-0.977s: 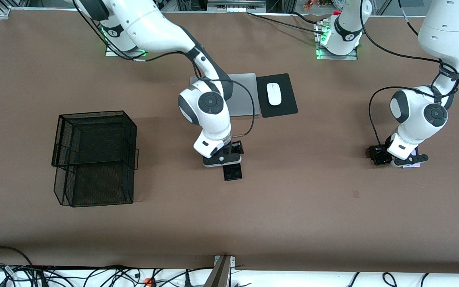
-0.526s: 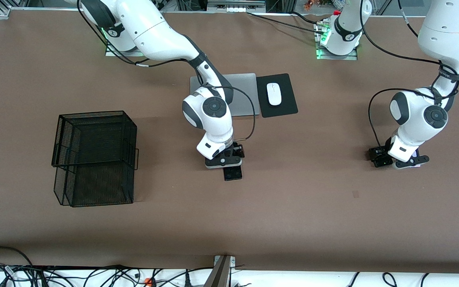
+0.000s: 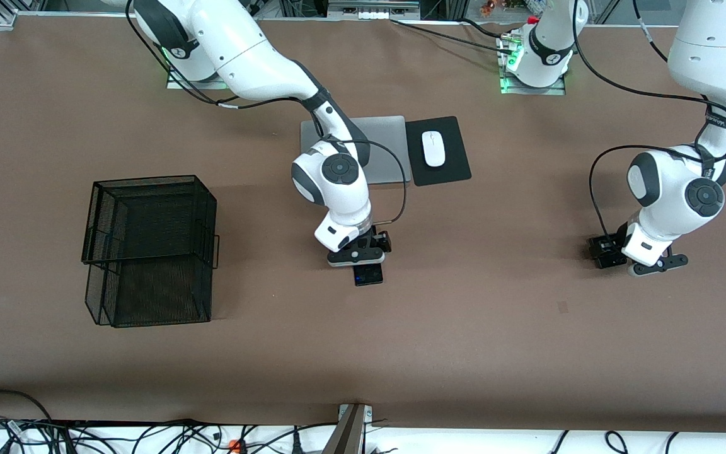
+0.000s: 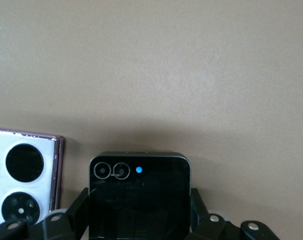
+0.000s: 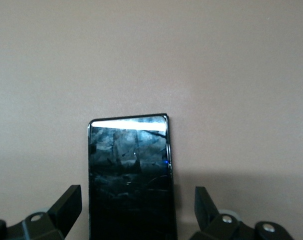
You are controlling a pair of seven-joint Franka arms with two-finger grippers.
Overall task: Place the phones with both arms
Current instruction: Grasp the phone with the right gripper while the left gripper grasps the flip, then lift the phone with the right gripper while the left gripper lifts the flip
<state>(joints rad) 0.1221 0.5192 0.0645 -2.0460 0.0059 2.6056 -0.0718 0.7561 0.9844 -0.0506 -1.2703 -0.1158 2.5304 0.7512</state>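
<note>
Brown matte tabletop (image 3: 476,340) fills the front view, cables along the bottom edge, both arm bases along the top. Right gripper (image 3: 357,257) sits low at centre frame over the long phone (image 3: 368,273); my right wrist view shows that black slab (image 5: 130,175) lying flat between the fingers (image 5: 66,205), which stand spread wide on either side without touching it, so not yet gripped. Left gripper (image 3: 646,265) is at the right of the front frame, low over the table; my left wrist view shows its jaws pinching the small black phone (image 4: 139,197) by its two side edges, fingers (image 4: 74,215) pressed against it. Whether it is off the table yet I cannot tell. The lilac-white phone (image 4: 24,182), with two black circles, lies just beside it at the lower left of that view, apart from the gripper. Wire basket (image 3: 149,249) at left of the front frame looks empty as far as I can see through the mesh; I judge it the likely drop spot, though nothing confirms that. Progress, by my reckoning: early, one phone grasped, one about to be, one untouched, none placed. Laptop (image 3: 382,148) and mouse (image 3: 433,148) on its black pad (image 3: 438,151) sit upper centre, untouched. Writing: none legible on any phone or arm; no brand marks I can read.
</note>
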